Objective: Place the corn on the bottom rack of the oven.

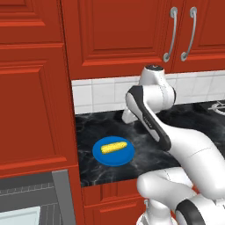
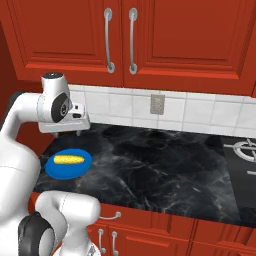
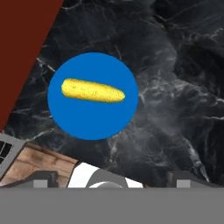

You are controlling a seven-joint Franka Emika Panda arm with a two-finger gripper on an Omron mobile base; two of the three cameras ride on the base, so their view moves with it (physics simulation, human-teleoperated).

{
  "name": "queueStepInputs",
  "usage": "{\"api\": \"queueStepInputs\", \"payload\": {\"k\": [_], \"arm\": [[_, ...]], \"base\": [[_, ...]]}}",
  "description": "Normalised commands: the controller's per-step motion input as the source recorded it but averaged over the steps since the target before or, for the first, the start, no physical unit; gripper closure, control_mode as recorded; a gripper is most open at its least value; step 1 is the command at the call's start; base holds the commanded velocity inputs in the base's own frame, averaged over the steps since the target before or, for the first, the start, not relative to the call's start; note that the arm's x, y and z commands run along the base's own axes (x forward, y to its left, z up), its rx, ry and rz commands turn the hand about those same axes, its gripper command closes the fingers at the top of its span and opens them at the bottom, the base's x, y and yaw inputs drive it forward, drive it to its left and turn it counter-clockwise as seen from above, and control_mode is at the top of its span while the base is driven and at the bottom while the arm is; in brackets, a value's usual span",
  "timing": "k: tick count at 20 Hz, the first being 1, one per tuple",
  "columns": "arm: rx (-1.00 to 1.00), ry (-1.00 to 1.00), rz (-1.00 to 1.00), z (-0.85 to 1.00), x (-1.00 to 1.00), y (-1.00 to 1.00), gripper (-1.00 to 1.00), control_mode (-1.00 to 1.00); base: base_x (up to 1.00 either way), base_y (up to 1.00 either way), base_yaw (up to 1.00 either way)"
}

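Counter [image 1: 176, 118]: black marble w/ white veins, glossy; runs L–R under the upper cabinets.
Backsplash [image 2: 200, 112]: white square tiles; one grey outlet [image 2: 157, 104] set in it.
Cabinets [image 1: 118, 30]: red wood, raised panels; upper doors w/ grey bar handles [image 2: 108, 40]. Tall red side panel stands left of the counter; red lower doors below its front edge.
Hob [image 2: 245, 150]: dark, w/ grey burner ring, at counter's far right end.
Oven [image 1: 61, 193]: grey frame, low at left of left base view, beside the tall panel; wire racks faintly visible inside, which rack is which can't be told; pale panel [image 1: 19, 216] at bottom edge.
Corn [image 1: 114, 146]: small yellow cob, bumpy kernels, rounded ends, much shorter than the plate is wide. Lies flat, roughly centred on the plate, long axis across it.
Plate [image 1: 113, 158]: round, flat, blue; sits on counter near its left end and front edge. Contents: corn, nothing else.
Gripper [image 2: 75, 131]: hangs above the counter, just behind and over the plate, pointing down; not touching corn or plate. Hand view: the tips [image 3: 40, 183] stand wide apart at the bottom edge, nothing between them; released.
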Motion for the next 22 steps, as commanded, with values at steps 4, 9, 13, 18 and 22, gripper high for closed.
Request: {"api": "queueStepInputs", "payload": {"k": [4,9,13,18,22], "arm": [[-0.2,0.0,0.38,-0.48,0.0,0.11,-1.0,-1.0],[-0.27,0.0,0.45,-0.49,0.15,0.19,-1.0,-1.0],[-0.07,0.14,0.55,-0.45,0.22,0.06,-1.0,-1.0],[-0.05,0.13,0.47,-0.18,0.21,0.29,-1.0,-1.0],[0.0,0.16,0.29,-0.11,0.23,0.48,-1.0,-1.0]], "base": [[0.0,0.0,0.0],[0.0,0.0,0.0],[0.0,0.0,0.0],[0.0,0.0,0.0],[0.0,0.0,0.0]]}}
